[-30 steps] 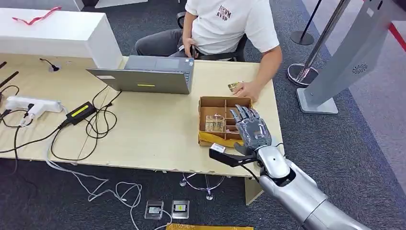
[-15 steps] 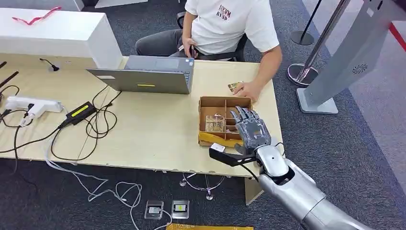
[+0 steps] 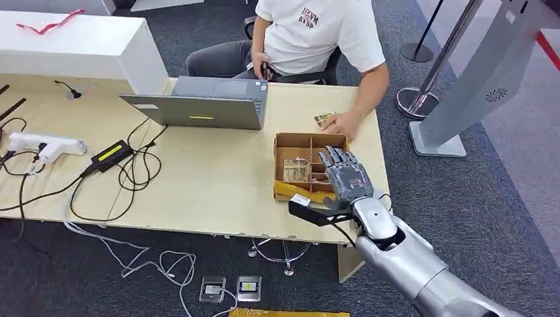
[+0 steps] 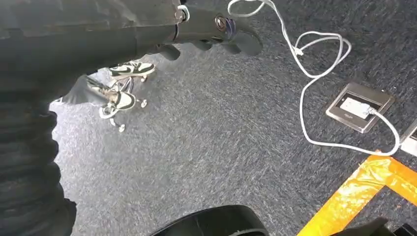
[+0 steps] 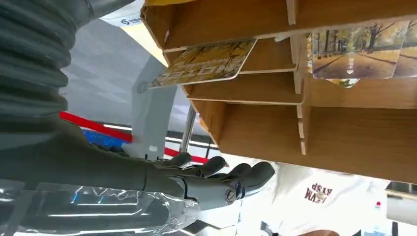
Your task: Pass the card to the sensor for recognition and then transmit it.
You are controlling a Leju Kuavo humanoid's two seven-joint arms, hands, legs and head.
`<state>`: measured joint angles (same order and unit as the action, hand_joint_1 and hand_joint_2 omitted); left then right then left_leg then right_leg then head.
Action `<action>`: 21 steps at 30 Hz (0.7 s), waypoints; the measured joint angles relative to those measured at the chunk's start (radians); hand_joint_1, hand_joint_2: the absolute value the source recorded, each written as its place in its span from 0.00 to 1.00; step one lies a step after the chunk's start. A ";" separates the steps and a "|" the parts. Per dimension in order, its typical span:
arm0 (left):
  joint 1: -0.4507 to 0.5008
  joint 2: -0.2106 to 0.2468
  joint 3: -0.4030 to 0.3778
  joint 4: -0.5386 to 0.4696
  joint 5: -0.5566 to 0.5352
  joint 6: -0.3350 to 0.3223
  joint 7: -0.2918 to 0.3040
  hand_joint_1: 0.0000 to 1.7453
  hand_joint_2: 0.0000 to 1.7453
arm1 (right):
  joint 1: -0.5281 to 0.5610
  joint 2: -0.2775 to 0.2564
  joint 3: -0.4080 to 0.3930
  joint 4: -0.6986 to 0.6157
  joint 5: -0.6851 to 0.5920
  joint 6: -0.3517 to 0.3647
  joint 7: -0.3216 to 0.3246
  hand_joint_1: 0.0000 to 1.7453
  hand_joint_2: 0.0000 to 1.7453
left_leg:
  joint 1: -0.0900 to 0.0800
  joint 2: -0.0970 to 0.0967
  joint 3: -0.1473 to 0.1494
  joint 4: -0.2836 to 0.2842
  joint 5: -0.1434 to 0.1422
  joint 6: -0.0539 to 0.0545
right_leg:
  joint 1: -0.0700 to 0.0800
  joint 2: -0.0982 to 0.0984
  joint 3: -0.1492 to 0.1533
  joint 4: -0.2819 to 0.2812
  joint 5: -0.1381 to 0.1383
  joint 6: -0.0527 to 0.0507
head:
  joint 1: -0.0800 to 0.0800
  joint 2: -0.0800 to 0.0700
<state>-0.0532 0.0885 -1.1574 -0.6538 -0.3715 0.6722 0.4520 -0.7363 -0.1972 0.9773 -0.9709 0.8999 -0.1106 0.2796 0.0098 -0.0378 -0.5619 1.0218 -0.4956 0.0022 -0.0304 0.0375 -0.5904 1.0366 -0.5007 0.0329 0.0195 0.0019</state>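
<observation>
A wooden divided box [image 3: 290, 140] stands near the table's right front corner. Picture cards [image 3: 295, 170] lie inside it. My right hand [image 3: 345, 178] hovers over the box's right side, fingers stretched and apart, thumb out along the box's front edge, holding nothing. From the right wrist I see a yellow-leaf card [image 5: 209, 63] and a tree-lined road card [image 5: 356, 51] in the compartments, with my fingers [image 5: 216, 179] apart from them. A person's hand [image 3: 341, 124] rests by another card [image 3: 322, 119] behind the box. My left hand [image 4: 211, 29] hangs over the carpet, holding nothing.
A seated person in a white shirt [image 3: 317, 33] is at the table's far side. A grey laptop [image 3: 205, 105], a power strip [image 3: 39, 144] and tangled cables [image 3: 132, 168] lie to the left. A grey kiosk stand [image 3: 485, 72] rises on the right. Floor sockets [image 3: 231, 288] sit in front of the table.
My right hand has edged slightly forward over the box, and its thumb tip lies closer to the box's front edge. The person and the cards have not moved.
</observation>
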 joint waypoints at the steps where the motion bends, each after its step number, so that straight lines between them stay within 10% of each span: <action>1: 0.001 0.000 0.002 0.000 -0.004 0.000 0.000 0.00 1.00 | -0.001 0.001 0.000 0.005 -0.003 -0.001 0.000 0.00 1.00 | 0.000 0.000 0.000 0.000 0.000 0.000 | 0.000 0.000 0.000 0.000 0.000 0.000 | 0.000 0.000; 17: 0.014 -0.008 0.051 0.000 -0.041 0.000 0.000 0.00 1.00 | -0.023 0.030 0.022 0.092 -0.033 -0.040 -0.019 0.02 1.00 | 0.000 0.000 0.000 0.000 0.000 0.000 | 0.000 0.000 0.000 0.000 0.000 0.000 | 0.000 0.000; 18: 0.015 -0.008 0.054 0.000 -0.044 0.000 0.000 0.00 1.00 | -0.025 0.032 0.023 0.100 -0.036 -0.042 -0.019 0.19 1.00 | 0.000 0.000 0.000 0.000 0.000 0.000 | 0.000 0.000 0.000 0.000 0.000 0.000 | 0.000 0.000; 20: 0.016 -0.009 0.058 0.000 -0.048 0.000 0.000 0.00 1.00 | -0.026 0.032 0.024 0.108 -0.042 -0.045 -0.018 0.84 1.00 | 0.000 0.000 0.000 0.000 0.000 0.000 | 0.000 0.000 0.000 0.000 0.000 0.000 | 0.000 0.000; 21: 0.017 -0.009 0.061 0.000 -0.049 0.000 0.000 0.00 1.00 | -0.027 0.032 0.024 0.112 -0.043 -0.045 -0.018 0.91 1.00 | 0.000 0.000 0.000 0.000 0.000 0.000 | 0.000 0.000 0.000 0.000 0.000 0.000 | 0.000 0.000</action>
<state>-0.0367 0.0793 -1.0967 -0.6535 -0.4204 0.6722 0.4520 -0.7629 -0.1648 1.0010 -0.8587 0.8568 -0.1560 0.2617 0.0098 -0.0380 -0.5618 1.0218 -0.4955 0.0022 -0.0304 0.0373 -0.5904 1.0366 -0.5007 0.0329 0.0191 0.0019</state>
